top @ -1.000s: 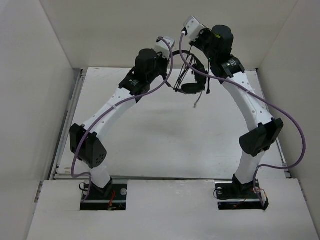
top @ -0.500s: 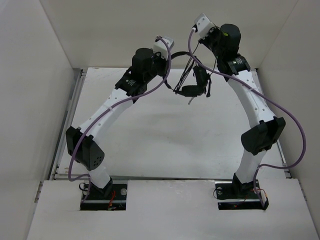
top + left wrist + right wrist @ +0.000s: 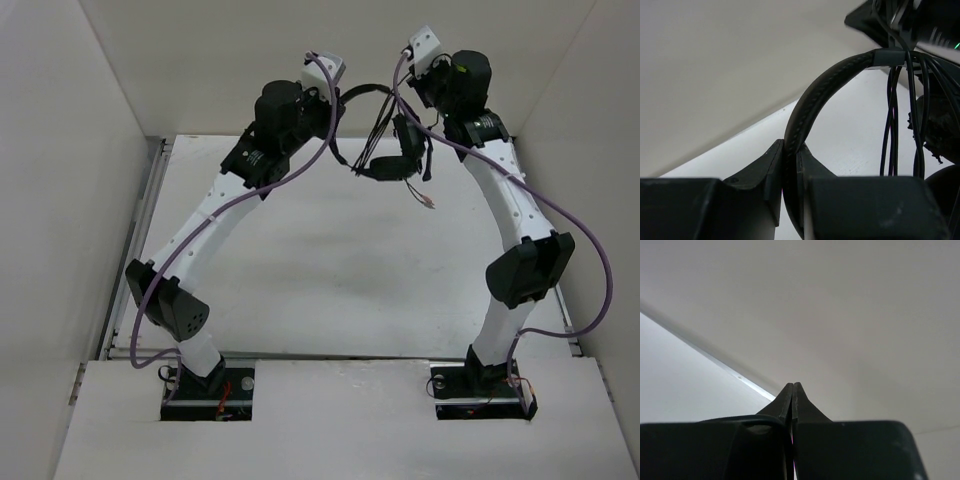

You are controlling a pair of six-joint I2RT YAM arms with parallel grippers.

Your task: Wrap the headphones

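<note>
Now the left fingers [image 3: 756, 169] are clenching the headband [image 3: 812, 97] of the headphones [image 3: 385, 167], which are hanging above the surface [image 3: 300, 260] just beside the right fingers [image 3: 801, 407]. Those are shut; whether they are pinching the cable [image 3: 890, 125] I cannot tell.

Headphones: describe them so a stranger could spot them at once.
Over the far end of the white table, the two arms meet in an arch. The headphones hang at its top, headband clamped in the left end effector. They are black with thin wires, unlike the thick purple arm cables.
</note>
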